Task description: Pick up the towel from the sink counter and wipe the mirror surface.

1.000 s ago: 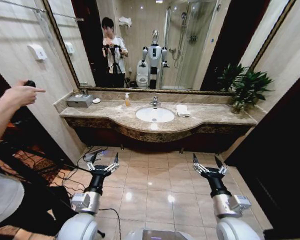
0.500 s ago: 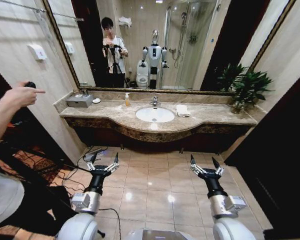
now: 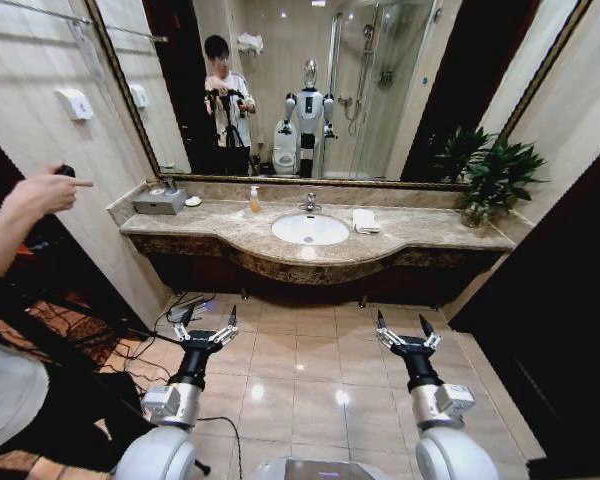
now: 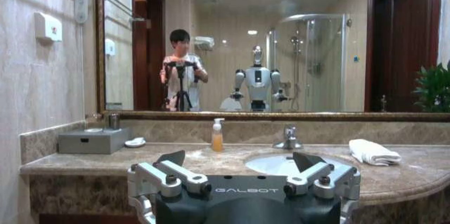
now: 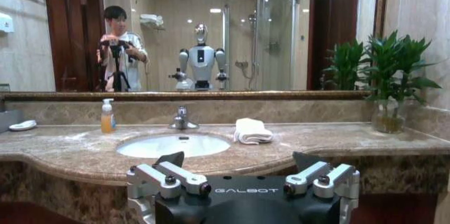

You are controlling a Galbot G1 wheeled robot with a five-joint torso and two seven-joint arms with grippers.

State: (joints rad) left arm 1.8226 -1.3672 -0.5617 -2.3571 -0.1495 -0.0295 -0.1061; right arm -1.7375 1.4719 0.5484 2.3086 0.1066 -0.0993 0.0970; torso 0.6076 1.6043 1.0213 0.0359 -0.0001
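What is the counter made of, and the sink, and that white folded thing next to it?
The counter looks like polished stone, probably marble: mottled beige-brown with a gloss. The sink seems glazed white ceramic, smooth and shiny. The towel looks like soft cotton cloth, folded with rounded, fluffy edges. The tap appears to be chromed metal, silvery and reflective.

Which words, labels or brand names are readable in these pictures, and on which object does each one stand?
"GALBOT": on the body of the left gripper, between its open fingers.
"GALBOT": on the body of the right gripper, fingers also open.
The soap bottle shows no label that I can read.
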